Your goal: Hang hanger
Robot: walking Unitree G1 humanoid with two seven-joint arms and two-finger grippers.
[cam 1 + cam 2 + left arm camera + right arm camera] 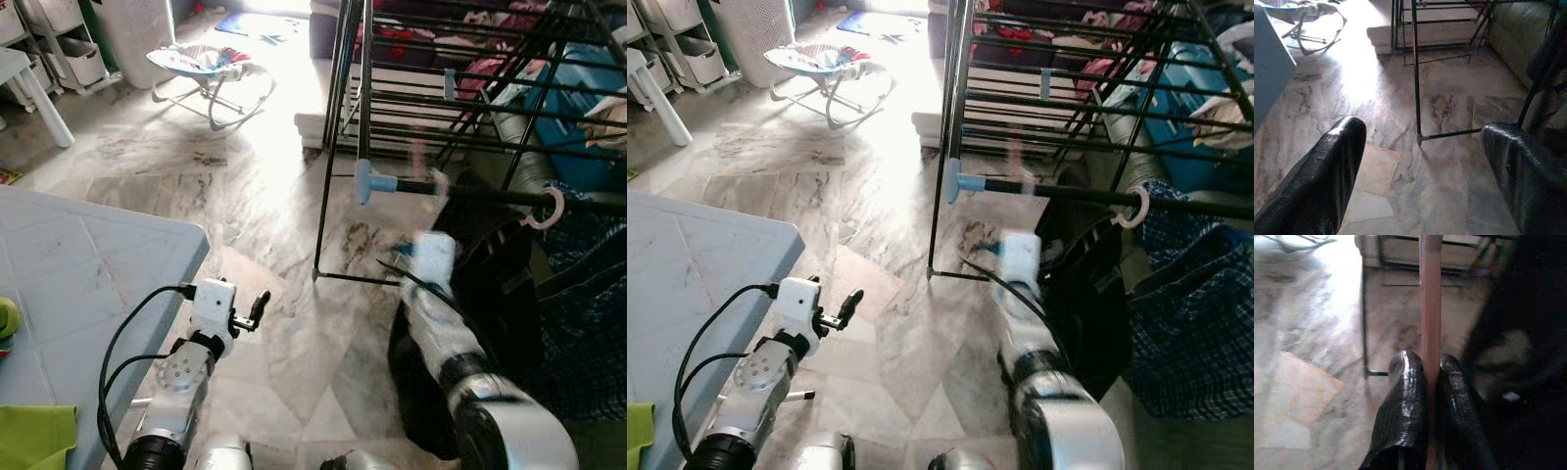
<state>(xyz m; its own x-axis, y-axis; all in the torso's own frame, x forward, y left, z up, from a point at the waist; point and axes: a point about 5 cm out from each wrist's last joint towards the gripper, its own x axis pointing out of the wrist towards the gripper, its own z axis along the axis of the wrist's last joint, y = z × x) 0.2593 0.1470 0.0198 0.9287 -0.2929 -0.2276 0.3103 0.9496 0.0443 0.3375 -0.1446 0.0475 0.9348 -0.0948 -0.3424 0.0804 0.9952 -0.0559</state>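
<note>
A black drying rack (pixel 460 108) stands on the marble floor (pixel 245 196), a dark garment (pixel 500 284) hanging from its front rail beside a pink hook (pixel 545 210); a light blue desk (pixel 78 284) sits at the robot's left. The right gripper (pixel 1431 363), raised toward the rail, has its jaws pinching the hanger's reddish-brown bar (pixel 1430 293); the left gripper (pixel 1420 142) hangs low over the floor beside the desk, jaws spread

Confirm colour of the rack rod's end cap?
Light blue end cap, clearest in the left eye view.
</note>
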